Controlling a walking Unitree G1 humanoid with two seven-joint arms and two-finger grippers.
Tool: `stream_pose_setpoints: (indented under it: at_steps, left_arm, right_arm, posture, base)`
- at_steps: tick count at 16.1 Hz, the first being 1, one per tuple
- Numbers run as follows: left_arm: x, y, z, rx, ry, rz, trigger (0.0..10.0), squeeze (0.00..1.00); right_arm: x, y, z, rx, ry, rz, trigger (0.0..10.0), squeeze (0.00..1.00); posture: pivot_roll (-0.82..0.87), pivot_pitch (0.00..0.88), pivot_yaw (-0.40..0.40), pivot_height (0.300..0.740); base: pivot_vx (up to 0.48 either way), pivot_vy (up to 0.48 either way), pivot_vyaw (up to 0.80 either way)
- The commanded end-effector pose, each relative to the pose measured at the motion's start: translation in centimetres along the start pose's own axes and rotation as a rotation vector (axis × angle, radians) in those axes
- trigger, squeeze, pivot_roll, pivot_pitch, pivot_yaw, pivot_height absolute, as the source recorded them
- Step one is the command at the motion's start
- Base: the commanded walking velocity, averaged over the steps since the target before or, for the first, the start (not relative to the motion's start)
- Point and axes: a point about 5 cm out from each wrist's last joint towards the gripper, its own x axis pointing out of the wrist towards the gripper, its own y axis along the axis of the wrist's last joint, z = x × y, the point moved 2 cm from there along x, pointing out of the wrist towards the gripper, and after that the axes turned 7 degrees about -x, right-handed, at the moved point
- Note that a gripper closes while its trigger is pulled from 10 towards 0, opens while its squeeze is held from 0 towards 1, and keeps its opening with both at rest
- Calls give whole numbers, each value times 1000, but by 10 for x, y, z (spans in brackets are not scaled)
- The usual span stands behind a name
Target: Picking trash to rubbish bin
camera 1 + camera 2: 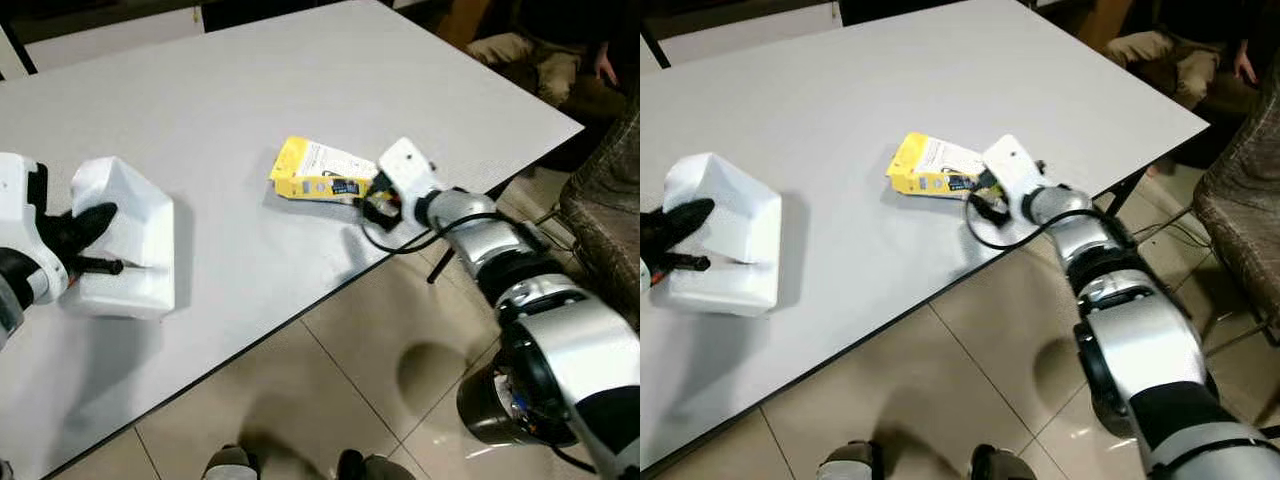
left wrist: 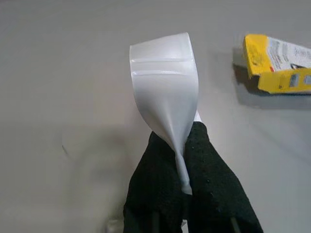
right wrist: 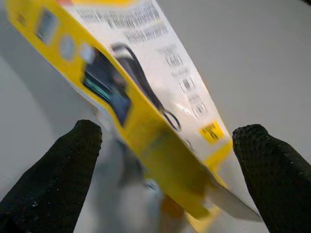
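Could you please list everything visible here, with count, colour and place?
Foam container: one, white, held above the table's left part, its edge pinched by the left gripper.
Box: one, yellow and white, lying near the table's right edge.
Table: one, light grey with a dark edge.
Floor: beige tiles, below the table.
Person: one, seated beyond the table's far right corner.
Left gripper: black fingers, shut on the foam container.
Right gripper: black fingers, open on either side of the box.
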Motion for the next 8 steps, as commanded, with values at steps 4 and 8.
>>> stream_pose_setpoints:
  at_steps: [4, 8]
  left_arm:
    - [-9, 3, 2, 18, -8, -1, 0, 0]
    - [-13, 8, 1, 42, -4, 6, 0, 0]
  right_arm:
    - [-1, -18, -14, 19, 54, -42, 10000, 0]
    - [1, -16, -18, 53, 19, 0, 431, 0]
  posture:
    - [336, 193, -78, 740]
    - [370, 196, -72, 740]
  base:
    - [0, 0, 0]
    - [0, 0, 0]
